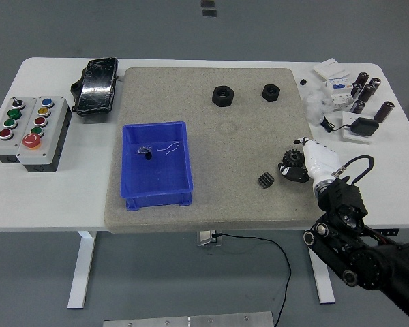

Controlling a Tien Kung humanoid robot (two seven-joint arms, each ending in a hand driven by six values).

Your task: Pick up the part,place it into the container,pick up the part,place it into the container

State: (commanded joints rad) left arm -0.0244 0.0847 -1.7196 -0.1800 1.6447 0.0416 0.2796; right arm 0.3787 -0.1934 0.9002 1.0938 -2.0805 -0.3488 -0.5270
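right hand (307,163) at mat's (204,211) right edge, fingers curled over a black gear (290,161); firm grip unclear. second small gear (264,180) lies just beside. blue bin (157,194) mid-left. two hex nuts (223,95) far side.

— Colours? Bright blue plastic bin (157,164) on a speckled grey-beige felt mat (211,109), over a plain white tabletop (48,197).

— And smaller bits? Two matte black hex nuts (223,96), one small black toothed gear (265,180), grey button box (31,131) dotted red, green, blue, yellow.
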